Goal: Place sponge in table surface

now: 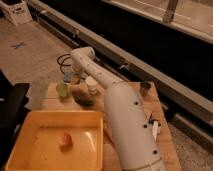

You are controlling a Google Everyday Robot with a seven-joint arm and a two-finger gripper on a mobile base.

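Gripper (pixel 80 93) clenched shut, raised over table surface (pixel 156 107) near its far left corner, beside white cup (pixel 91 85); sponge not discernible, probably beneath it; judged light, squashy, forgiving, so best pinched across its narrow middle.

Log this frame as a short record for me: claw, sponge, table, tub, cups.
claw: shut, raised above the table's far end, left in the view, under the arm's bend
sponge: not discernible; whether it is gripped cannot be told
table surface: light wooden planks
yellow tub: near left part of the table, small orange item inside
white cup: upright, beyond the tub
dark cup: upright, far right corner
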